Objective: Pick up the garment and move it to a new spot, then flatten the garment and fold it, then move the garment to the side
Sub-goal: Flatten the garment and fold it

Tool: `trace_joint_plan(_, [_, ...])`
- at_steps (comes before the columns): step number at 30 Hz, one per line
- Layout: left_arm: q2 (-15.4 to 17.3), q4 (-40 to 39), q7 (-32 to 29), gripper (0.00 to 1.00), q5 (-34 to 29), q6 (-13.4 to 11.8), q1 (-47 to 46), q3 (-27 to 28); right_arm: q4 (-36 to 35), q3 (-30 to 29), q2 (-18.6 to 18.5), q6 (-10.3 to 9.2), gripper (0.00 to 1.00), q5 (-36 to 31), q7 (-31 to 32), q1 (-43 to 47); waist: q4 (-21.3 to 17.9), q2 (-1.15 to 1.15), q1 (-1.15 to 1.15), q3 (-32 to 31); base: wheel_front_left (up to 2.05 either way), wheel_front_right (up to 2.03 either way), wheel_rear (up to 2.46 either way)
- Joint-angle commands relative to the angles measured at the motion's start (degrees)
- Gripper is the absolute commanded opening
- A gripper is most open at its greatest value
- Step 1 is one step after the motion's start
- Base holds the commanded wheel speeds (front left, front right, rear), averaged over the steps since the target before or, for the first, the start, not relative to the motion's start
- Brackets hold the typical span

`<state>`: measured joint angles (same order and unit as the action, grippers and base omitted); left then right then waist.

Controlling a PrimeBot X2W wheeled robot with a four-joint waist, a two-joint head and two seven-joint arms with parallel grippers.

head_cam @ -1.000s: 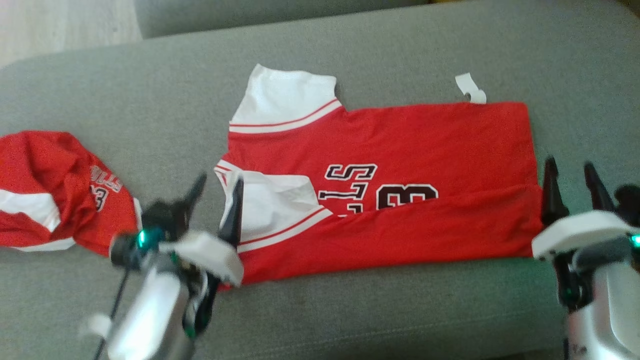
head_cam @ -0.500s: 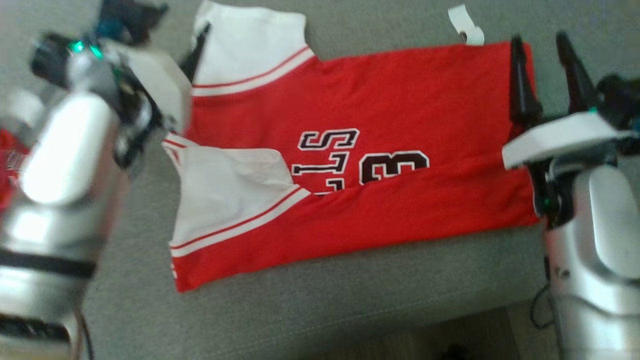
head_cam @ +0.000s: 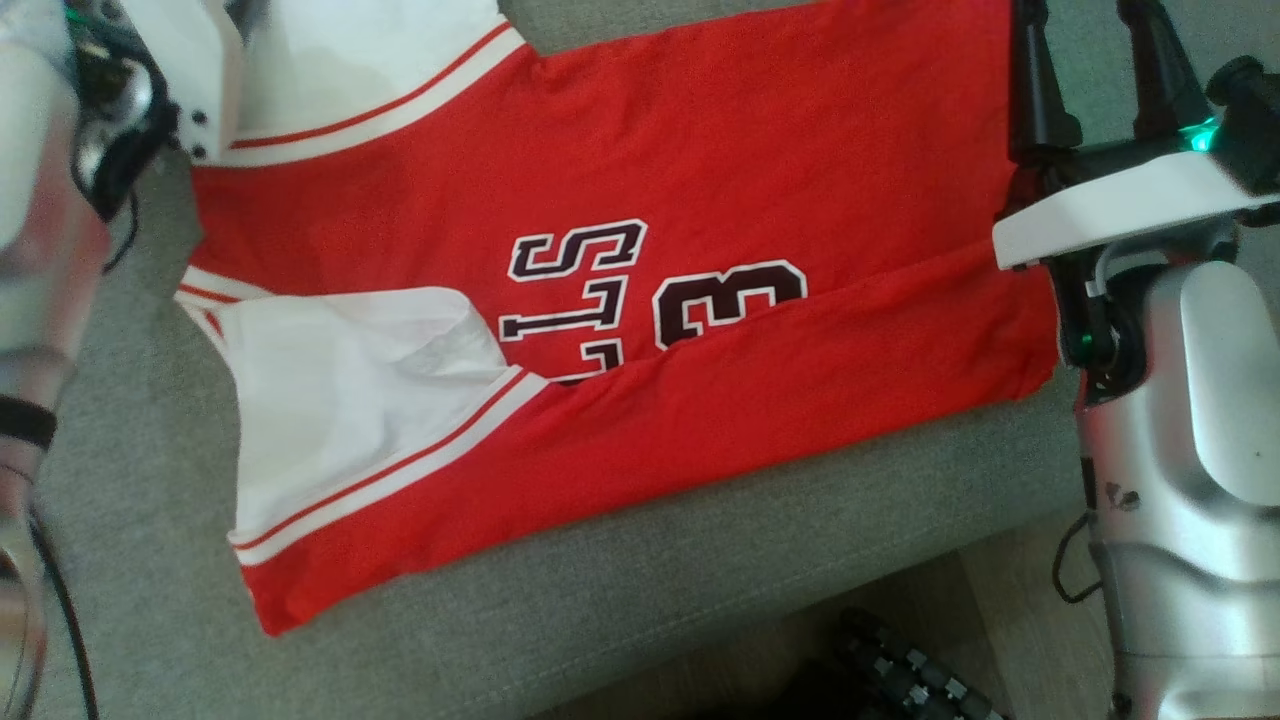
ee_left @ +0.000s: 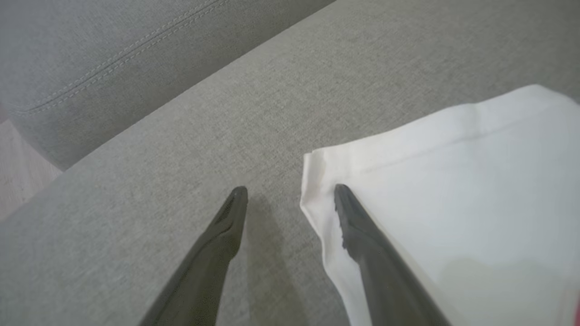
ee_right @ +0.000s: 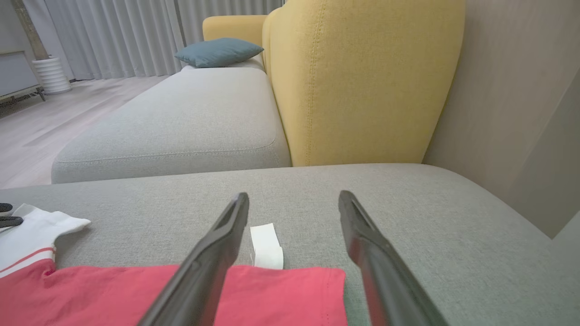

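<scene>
Looking down from the head camera, I see the red shirt (head_cam: 620, 330) lying flat on the grey sofa seat (head_cam: 700, 600). Its near long edge is folded up over the front, so this fold covers the lower part of the black letters and number (head_cam: 655, 300). The two white sleeves are at the left end of the shirt. One sleeve (head_cam: 340, 400) lies open toward me, and the other sleeve (head_cam: 360, 60) is at the far corner.

The left gripper (ee_left: 290, 192) is at that far sleeve. In the left wrist view its two fingers are spread wide and hold nothing. One finger (ee_left: 362, 235) is over the corner of the white cloth, and the other is over bare seat just beside it. I cannot tell if the fingers touch the cloth.

The right gripper (head_cam: 1095, 40) is at the right end of the shirt, at the far corner of the hem. Its fingers are also spread wide and empty. In the right wrist view one finger (ee_right: 213, 253) stands over the red hem and the other is over bare seat past the corner. A small white tag (ee_right: 266, 246) lies on the seat between them, touching the edge of the hem.

Behind the seat I see a yellow backrest (ee_right: 362, 81) and a second grey cushion (ee_right: 181, 117) with a blue pillow (ee_right: 217, 50).
</scene>
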<state>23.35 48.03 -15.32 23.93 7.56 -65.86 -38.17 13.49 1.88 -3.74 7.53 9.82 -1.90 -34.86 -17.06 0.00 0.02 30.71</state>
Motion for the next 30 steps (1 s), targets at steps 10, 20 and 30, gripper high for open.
trace_joint_plan(10, [2.23, 2.89, 1.12, 1.00, 4.36, -0.08, -6.12, -5.19, -0.84, 0.81, 0.77, -0.04, 1.00, 0.47, -1.01, 0.24, -1.00, 0.00, -0.02, 0.94, 0.00, 0.00, 0.00])
trace_joint_plan(20, [2.91, -0.08, 0.62, 0.00, 13.82, -0.08, -6.03, -12.08, 0.61, -0.43, 0.75, -0.04, 1.00, -0.96, -0.91, -1.01, 0.36, 0.00, -0.02, -0.05, 0.00, 0.00, 0.00])
trace_joint_plan(30, [0.67, -2.97, 10.01, 0.00, 16.27, -0.08, -6.73, -13.47, 4.61, -2.42, -2.12, -0.04, 1.00, 0.81, 2.45, -2.77, 6.51, 0.00, -0.02, -3.87, 0.00, 0.00, 0.00])
